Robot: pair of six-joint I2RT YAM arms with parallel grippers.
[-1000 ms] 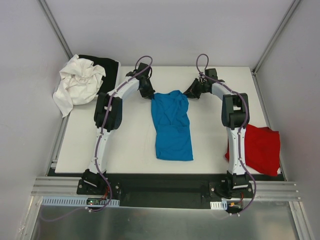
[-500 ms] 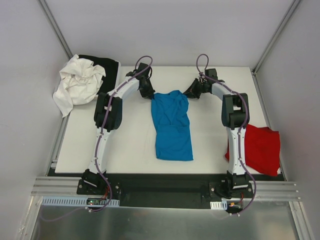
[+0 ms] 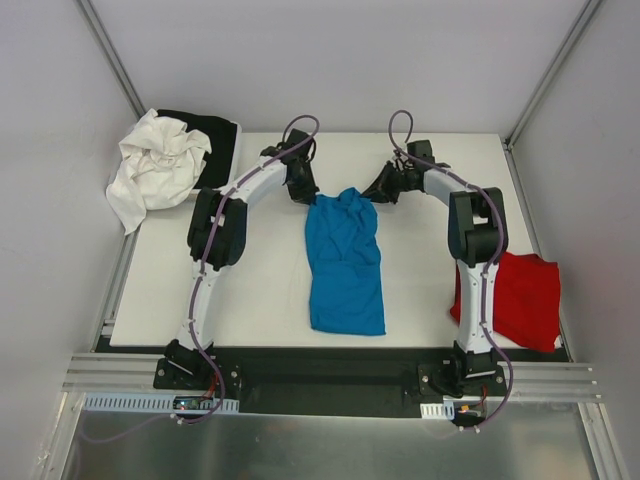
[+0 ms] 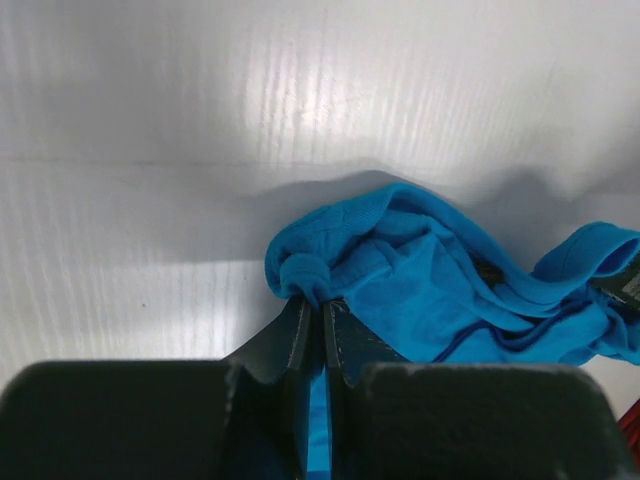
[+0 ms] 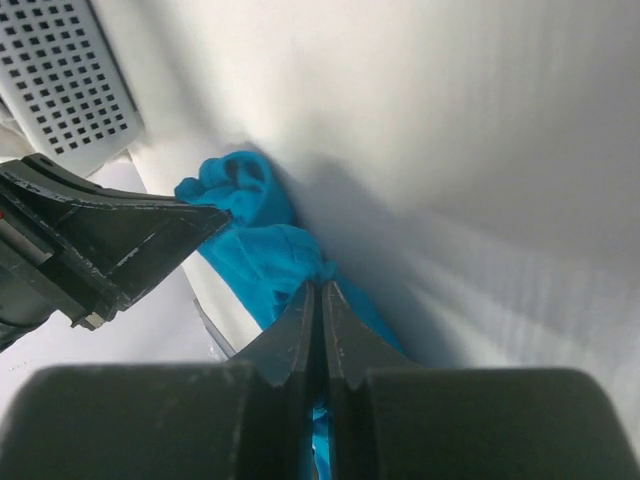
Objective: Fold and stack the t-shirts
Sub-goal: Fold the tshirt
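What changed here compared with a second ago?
The left gripper edged inward and the right gripper shifted slightly. Both are shut on the far end of the blue t-shirt, which is now bunched and drawn up between them. The red t-shirt, white garment and black garment stayed put.

Left gripper (image 4: 313, 312) pinching blue cloth

Its dark jaws meet on a rolled edge of the turquoise-blue cotton t-shirt (image 4: 430, 290), above the white table (image 4: 150, 180).

White table (image 3: 255, 290), pale grey walls (image 3: 350, 60), aluminium frame (image 3: 110, 372).
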